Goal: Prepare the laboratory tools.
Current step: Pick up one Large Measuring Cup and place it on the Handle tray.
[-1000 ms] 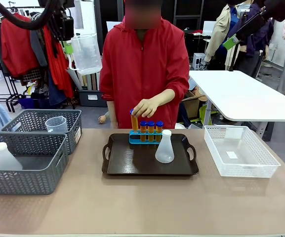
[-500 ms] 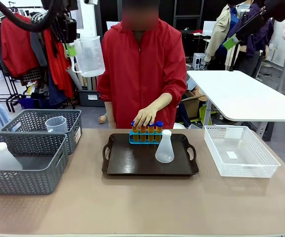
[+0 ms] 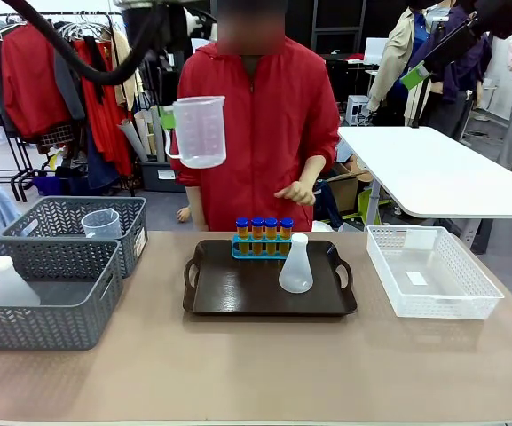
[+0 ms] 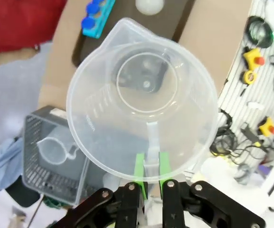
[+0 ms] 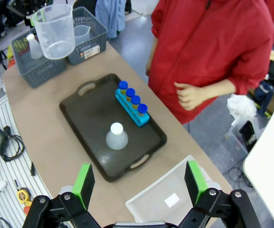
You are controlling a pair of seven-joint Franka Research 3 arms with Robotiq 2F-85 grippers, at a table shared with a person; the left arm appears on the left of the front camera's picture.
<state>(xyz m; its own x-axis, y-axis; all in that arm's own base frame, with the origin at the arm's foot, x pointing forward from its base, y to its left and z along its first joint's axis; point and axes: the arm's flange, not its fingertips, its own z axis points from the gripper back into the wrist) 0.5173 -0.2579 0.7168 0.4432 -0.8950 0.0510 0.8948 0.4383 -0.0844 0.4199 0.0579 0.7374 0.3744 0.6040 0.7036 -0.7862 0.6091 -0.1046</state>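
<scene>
The left gripper (image 4: 149, 178) is clenched on the beaker (image 3: 199, 130) handle, high up and to the left of the tray (image 3: 238, 293). The beaker stands upright. The right gripper (image 5: 139, 183) is wide open, holding nothing.

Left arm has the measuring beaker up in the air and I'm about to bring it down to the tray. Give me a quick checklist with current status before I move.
1. Left claw grip on the measuring beaker: shut on its handle, ok.
2. Beaker attitude: upright, spout away from the claw, ok.
3. Bare space on the tray: open area left of the conical flask, ok.
4. Tube rack: four orange tubes seated at the tray's far edge, ok.
5. Person's hand: lifted off the tubes, held above the tray's far edge, ok, but watch it.
6. Right claw: open, high above the white mesh basket, clear of the path, ok.
</scene>
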